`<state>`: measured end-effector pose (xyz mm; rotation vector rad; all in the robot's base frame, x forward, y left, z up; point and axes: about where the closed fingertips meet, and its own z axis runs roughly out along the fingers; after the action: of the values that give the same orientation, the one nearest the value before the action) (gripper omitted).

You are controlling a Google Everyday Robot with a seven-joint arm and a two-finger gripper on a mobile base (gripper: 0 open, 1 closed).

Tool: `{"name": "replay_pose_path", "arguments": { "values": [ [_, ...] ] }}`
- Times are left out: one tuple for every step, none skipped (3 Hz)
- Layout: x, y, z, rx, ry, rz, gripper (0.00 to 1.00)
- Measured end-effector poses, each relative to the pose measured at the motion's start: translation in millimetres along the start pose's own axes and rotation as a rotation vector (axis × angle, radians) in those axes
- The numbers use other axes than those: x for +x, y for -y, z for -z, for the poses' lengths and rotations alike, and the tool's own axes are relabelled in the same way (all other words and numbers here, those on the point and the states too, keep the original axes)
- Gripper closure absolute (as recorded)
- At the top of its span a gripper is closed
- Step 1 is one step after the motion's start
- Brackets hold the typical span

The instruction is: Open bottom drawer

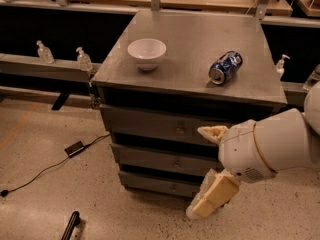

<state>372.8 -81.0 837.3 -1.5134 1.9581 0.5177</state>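
Single view, looking down at the front of a grey cabinet (187, 39) with three drawers.

- Bottom drawer (155, 183): lowest and narrowest front, just above the floor (45, 194). Its small round knob (173, 188) is faint but visible. No interior shows, and the front sits set back under the middle drawer (160, 159). The right end of the front is hidden behind the lower finger.
- Gripper (196, 173): at the cabinet's front right, in front of the drawer fronts. Jaws are wide apart. The upper cream finger (213, 132) lies across the right part of the top drawer (150, 124). The lower finger (215, 196) slants down past the bottom drawer's right end, with its tip well above the floor. Cannot tell whether either finger touches the wood. Neither finger is on the knob.
- Arm (270, 146): bulky white housing, cut off at the right edge. It covers the right ends of the top and middle drawers.
- Cabinet top: a white bowl (146, 51) stands upright on the left. A blue can (225, 67) lies on its side on the right, well apart from the bowl.
- Background: pump bottles (83, 59) stand on a ledge to the left.
- Floor: a cable with a dark adapter (75, 148). A black object (70, 226) is cut off at the bottom edge and cannot be identified.
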Motion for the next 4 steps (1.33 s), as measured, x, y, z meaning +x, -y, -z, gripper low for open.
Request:
{"name": "replay_pose_path", "arguments": {
  "values": [
    [49.9,23.7,-33.6,0.010,0.043,-0.024,0.00],
    [110.8,91.0,-66.6,0.106,0.195,-0.010,0.00],
    [156.0,131.3,-93.8,0.108,0.298,0.017,0.00],
    [214.4,160.9,-141.2,-0.023,0.306,-0.013,0.00]
  ]
}}
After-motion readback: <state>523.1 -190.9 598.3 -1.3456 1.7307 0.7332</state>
